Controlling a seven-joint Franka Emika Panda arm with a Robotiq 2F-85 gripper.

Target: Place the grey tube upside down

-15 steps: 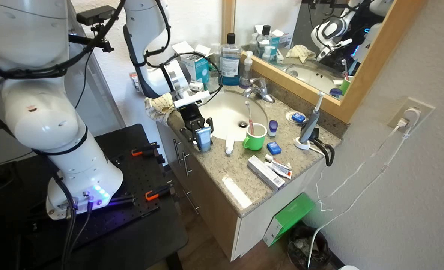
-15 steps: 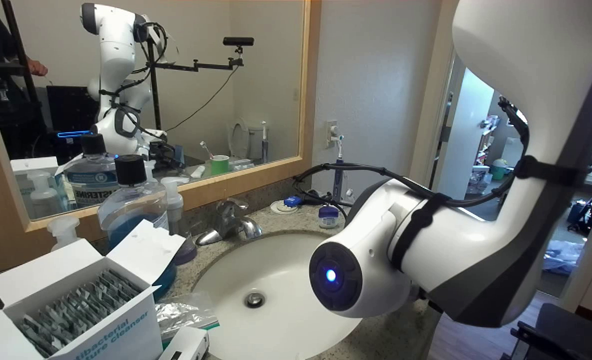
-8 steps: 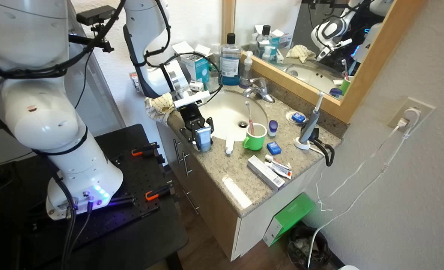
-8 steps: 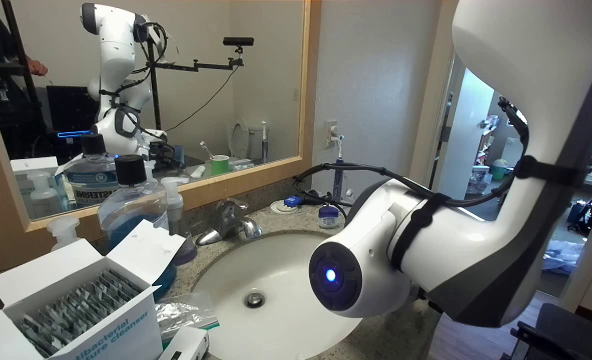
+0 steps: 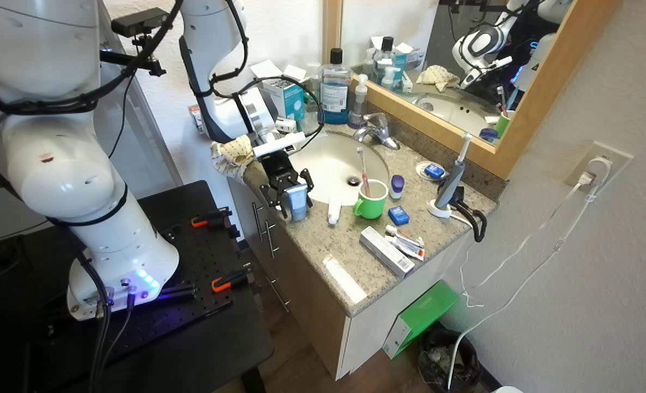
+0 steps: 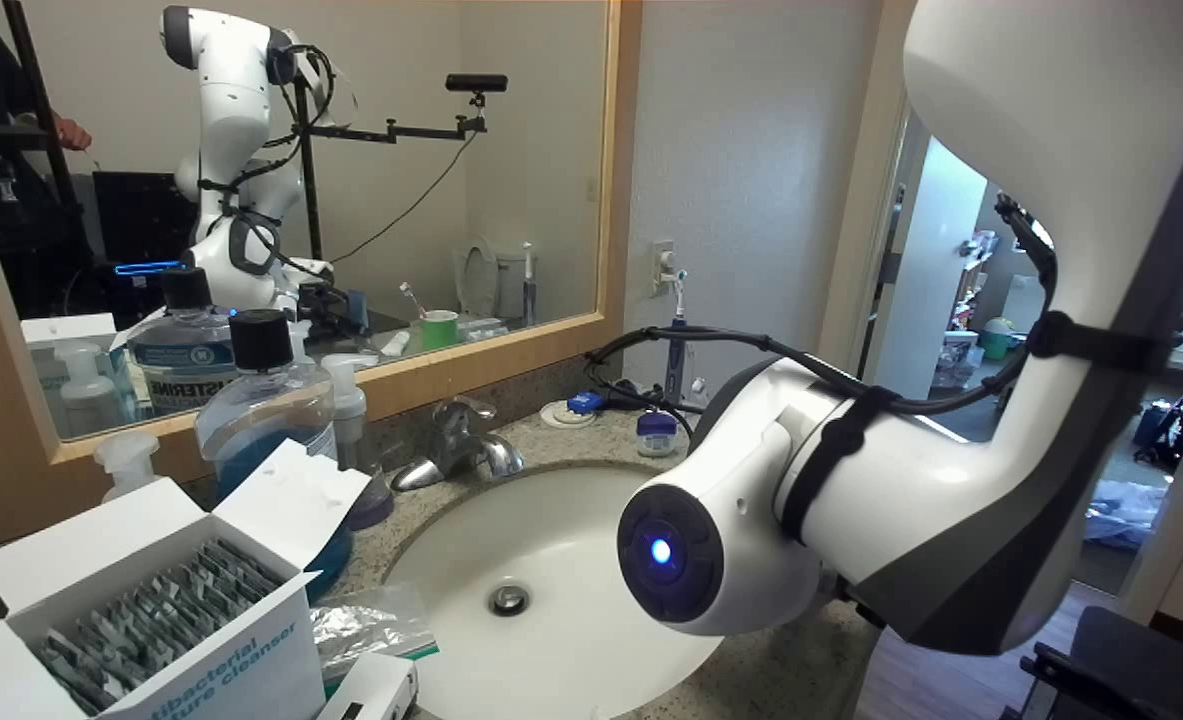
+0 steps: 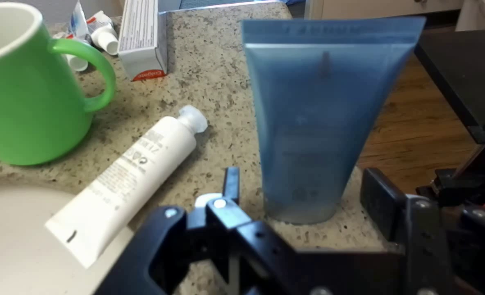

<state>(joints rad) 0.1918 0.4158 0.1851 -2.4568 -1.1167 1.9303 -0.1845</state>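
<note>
The grey tube [image 7: 312,110] looks blue-grey and translucent in the wrist view. It stands upright on the counter, its broad crimped end up and its rounded greyish end down. My gripper [image 7: 302,180] is open around its lower part, with a gap visible on both sides between fingers [image 7: 381,200] and tube. In an exterior view the same tube [image 5: 297,202] stands near the counter's front edge, between the fingers of the gripper [image 5: 296,209]. From the opposite camera the arm hides both, apart from a small reflection in the mirror.
A white tube [image 7: 131,176] lies beside the standing one, its flat end over the sink rim. Farther along are a green mug [image 5: 371,203] with a toothbrush, a toothpaste box [image 5: 386,251] and small tubes. The sink [image 6: 551,620] lies close to the arm.
The gripper's fingers have spread away from the tube on both sides. The tube has stayed standing in the same place, and the arm has not visibly moved.
</note>
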